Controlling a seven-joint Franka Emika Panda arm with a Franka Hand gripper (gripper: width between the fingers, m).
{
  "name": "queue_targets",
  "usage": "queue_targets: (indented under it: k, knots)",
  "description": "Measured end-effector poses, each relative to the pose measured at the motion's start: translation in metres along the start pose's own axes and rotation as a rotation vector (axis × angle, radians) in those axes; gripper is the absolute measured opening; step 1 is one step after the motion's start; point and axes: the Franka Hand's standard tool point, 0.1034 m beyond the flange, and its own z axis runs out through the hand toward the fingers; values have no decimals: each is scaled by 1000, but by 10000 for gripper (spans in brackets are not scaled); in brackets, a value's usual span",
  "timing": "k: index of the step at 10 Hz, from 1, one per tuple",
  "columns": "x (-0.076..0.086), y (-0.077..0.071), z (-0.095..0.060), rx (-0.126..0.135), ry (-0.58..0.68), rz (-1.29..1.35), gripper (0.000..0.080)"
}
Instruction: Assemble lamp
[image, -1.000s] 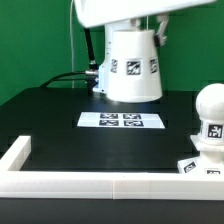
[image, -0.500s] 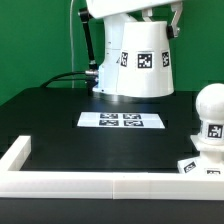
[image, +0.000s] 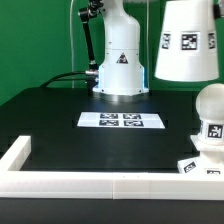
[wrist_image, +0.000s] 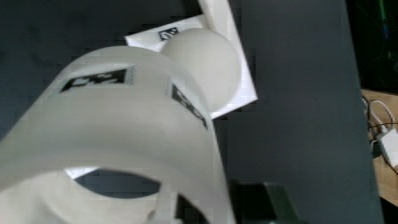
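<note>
The white cone-shaped shade (image: 187, 42) hangs in the air at the exterior view's upper right, upright and narrow end up, just above the ball-shaped bulb (image: 211, 106). The bulb stands on the low base block (image: 197, 166) at the right edge. My gripper is at the top right corner of the exterior view. In the wrist view the shade (wrist_image: 125, 130) fills the lower left of the picture, and my gripper (wrist_image: 228, 205) is shut on its wall, with one dark finger (wrist_image: 267, 206) outside it. Beyond the shade, the wrist view also shows the bulb (wrist_image: 210, 60) and the base (wrist_image: 173, 33).
The marker board (image: 121, 121) lies flat mid-table. A white rail (image: 90, 186) runs along the front and left edges. The arm's white pedestal (image: 119, 66) stands at the back with black cables (image: 68, 76) beside it.
The shade has been carried up and towards the exterior view's right, from in front of the pedestal to above the bulb. The bulb and base have not moved.
</note>
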Motion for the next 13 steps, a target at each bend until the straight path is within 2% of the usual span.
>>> queue_targets:
  k: [2,5,13]
  knots:
    - [-2,-15,13,-6,-10,9,44]
    - [-9,-24,36,-10,-7,53,44]
    - [-11,-17,77,-31,-2,67,44]
